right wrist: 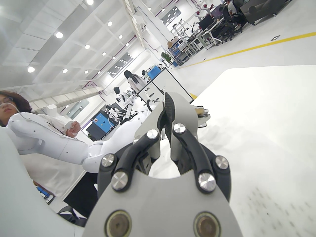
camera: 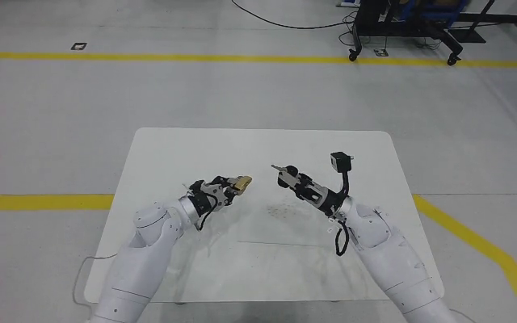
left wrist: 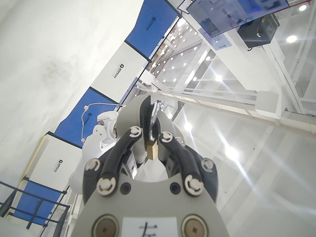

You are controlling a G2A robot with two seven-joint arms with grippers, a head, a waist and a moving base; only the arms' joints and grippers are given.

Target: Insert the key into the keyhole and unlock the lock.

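Pinches the lock [camera: 241, 185] in the left gripper [left wrist: 154, 114], fingers closed tight on it, silver shackle running up between the pads. Clamps the key [camera: 277, 168] in the right gripper [right wrist: 166, 104], fingers pressed together, metal tip poking out past the fingertips. Holds both above the table [camera: 202, 153], key tip pointing at the lock, near it but apart.
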